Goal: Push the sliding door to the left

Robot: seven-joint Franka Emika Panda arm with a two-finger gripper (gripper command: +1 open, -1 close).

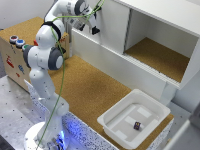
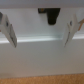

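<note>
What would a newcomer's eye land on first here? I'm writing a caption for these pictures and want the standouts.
Probably the white robot arm on the exterior view's left, reaching its gripper up to the sliding door of the white cabinet, whose other half stands open. Next comes the white plastic bin on the cork surface in front, with a small dark object inside it.

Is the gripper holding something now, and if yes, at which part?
Nothing is held. The gripper is open, its fingers apart with only the sliding door behind them.

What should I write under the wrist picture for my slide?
Open gripper facing the white sliding door, its black handle between the fingers.
</note>
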